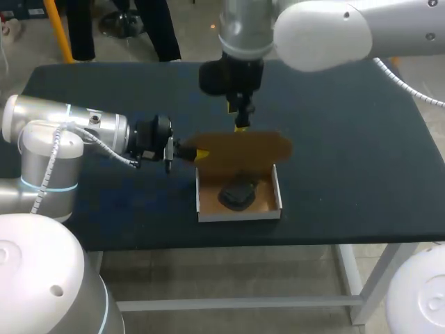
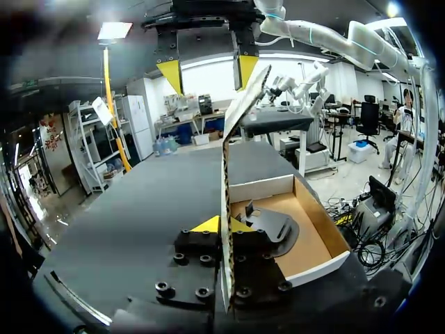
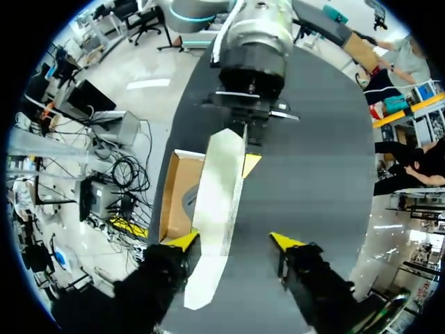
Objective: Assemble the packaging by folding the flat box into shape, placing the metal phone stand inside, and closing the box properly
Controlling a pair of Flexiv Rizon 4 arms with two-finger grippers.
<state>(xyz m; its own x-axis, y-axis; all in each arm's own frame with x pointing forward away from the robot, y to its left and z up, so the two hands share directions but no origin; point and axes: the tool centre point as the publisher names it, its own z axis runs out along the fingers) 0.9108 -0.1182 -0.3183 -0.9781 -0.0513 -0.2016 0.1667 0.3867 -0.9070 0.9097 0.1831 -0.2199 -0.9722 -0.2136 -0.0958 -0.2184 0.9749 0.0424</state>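
My left jaws are pinching the brown corrugated cardboard lid flap at its side edge. In the left wrist view the two yellow fingertips sit tight against either face of the thin board, which stands close to upright between them. The flap is raw brown on the face turned to the tray and smooth white on the outer face, with a rounded corner on its free edge.

The flap rises from the back wall of the shallow rectangular box tray, which is white outside, brown inside, and rests flat on the dark matte bench. In the left wrist view, the tray's low walls stand folded up on the sides that show. Inside the tray, on its floor, lies the dark metal phone stand. It is a flat plate with rounded outlines and a small raised tab.

My right arm comes down from above the far side of the tray. My right jaws are spread wide, their yellow wedge-shaped fingertips well apart. The flap's free upper edge runs up between them, close against one finger and clear of the other. I cannot tell whether it actually touches that finger. From the left wrist view the same two tips hang over the top of the flap.
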